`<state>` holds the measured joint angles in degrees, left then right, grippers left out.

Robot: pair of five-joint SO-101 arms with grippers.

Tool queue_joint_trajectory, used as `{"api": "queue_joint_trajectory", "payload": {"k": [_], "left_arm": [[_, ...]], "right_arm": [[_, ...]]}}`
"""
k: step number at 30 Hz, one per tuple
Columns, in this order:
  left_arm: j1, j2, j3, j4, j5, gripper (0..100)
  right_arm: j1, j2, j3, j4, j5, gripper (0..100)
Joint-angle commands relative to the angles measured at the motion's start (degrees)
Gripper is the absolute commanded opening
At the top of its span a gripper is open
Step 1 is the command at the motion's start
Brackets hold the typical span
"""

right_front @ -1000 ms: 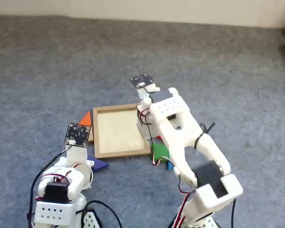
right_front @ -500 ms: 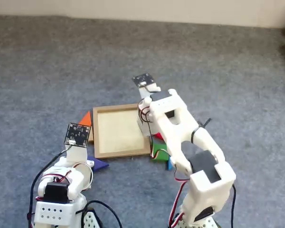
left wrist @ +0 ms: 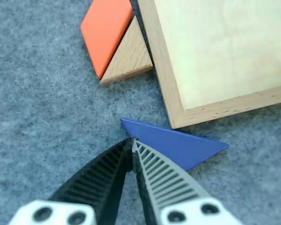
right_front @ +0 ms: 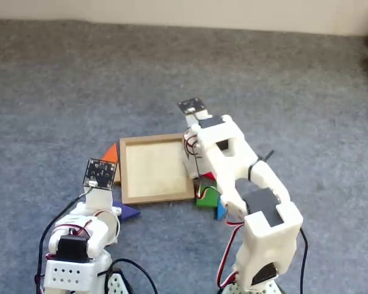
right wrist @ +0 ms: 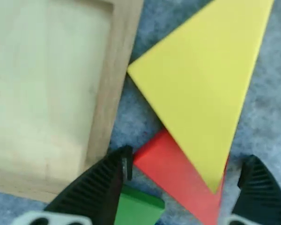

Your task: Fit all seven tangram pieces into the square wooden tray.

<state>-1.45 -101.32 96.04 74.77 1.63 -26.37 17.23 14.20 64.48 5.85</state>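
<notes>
On the grey carpet the right arm is the only thing that has moved. Over the last second it has come down a little beside the square wooden tray and now hangs over the pieces bunched along the tray's far side from the left arm. The right gripper is spread wide and holds nothing. One finger is down near the tray's rim and the other is out past the yellow triangle. I read that as lining up for a first pick, since the tray itself has no piece in it yet. The left arm hasn't budged. The left gripper is pinched closed on nothing, its tips resting at a corner of the blue triangle just off the tray's near corner. The yellow triangle is the largest piece and appears to lie over the edge of the red triangle, so the red one will likely not lift cleanly until the yellow goes. The green piece sits tight against the red one beside the rim, crowding the finger there, and a small blue piece lies just beyond it. On the tray's other side the orange parallelogram and the plain wooden triangle lie edge to edge, the triangle touching the frame.
</notes>
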Motion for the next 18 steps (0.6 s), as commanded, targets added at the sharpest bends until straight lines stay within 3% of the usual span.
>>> {"api": "queue_joint_trajectory", "payload": {"k": [1, 18], "left_arm": [[-0.7, -1.5, 1.2, 0.4, 0.5, 1], [-0.7, -1.5, 1.2, 0.4, 0.5, 1]], "right_arm": [[1.1, -1.0, -3.1, -1.6, -0.6, 34.6], [0.3, -0.6, -6.4, -1.8, -0.7, 34.6]]}}
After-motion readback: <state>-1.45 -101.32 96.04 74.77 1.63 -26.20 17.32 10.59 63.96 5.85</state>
